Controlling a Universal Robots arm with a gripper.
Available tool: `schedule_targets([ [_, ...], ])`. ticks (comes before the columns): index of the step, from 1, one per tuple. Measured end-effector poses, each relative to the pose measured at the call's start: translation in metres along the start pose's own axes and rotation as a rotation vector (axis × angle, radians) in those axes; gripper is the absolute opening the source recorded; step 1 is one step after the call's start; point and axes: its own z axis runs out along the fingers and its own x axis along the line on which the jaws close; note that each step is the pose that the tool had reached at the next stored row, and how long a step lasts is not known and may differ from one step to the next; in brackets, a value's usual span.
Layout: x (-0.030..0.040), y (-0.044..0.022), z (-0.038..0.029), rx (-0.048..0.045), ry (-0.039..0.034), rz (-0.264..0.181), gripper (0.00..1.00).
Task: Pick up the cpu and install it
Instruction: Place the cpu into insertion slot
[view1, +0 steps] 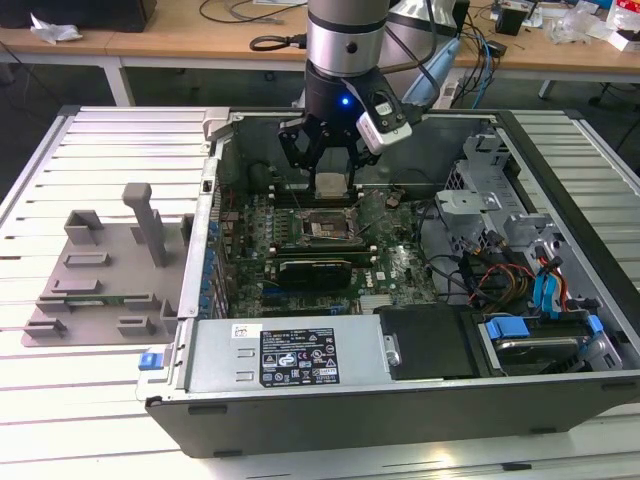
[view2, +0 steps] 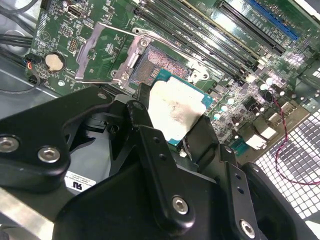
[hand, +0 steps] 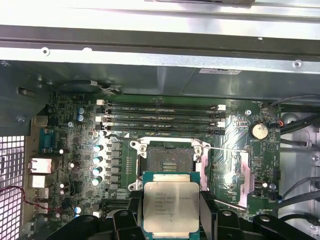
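The black multi-fingered gripper (view1: 330, 180) is pinching the thin, square, silvery-beige, green-edged cpu (hand: 171, 207) by its sides, holding it level close above the dark, metal-rimmed socket (hand: 169, 161) (apparently open), probably for alignment.

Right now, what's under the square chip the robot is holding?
The cpu hangs in the gripper above the green motherboard, near the open, empty socket. What lies straight beneath is covered by the cpu and gripper.
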Motion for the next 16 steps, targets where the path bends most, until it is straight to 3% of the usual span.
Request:
schedule_targets([
  [7, -0.0001, 0.0001, 0.0001, 0.0001, -0.0005, 0.014, 0.55],
  [9, -0.0001, 0.0001, 0.0001, 0.0005, -0.0019, 0.051, 0.55],
  [11, -0.0001, 0.0, 0.0001, 0.0012, -0.0044, 0.119, 0.55],
  [16, -0.0001, 0.0001, 0.0001, 0.0019, -0.0072, 0.192, 0.55],
])
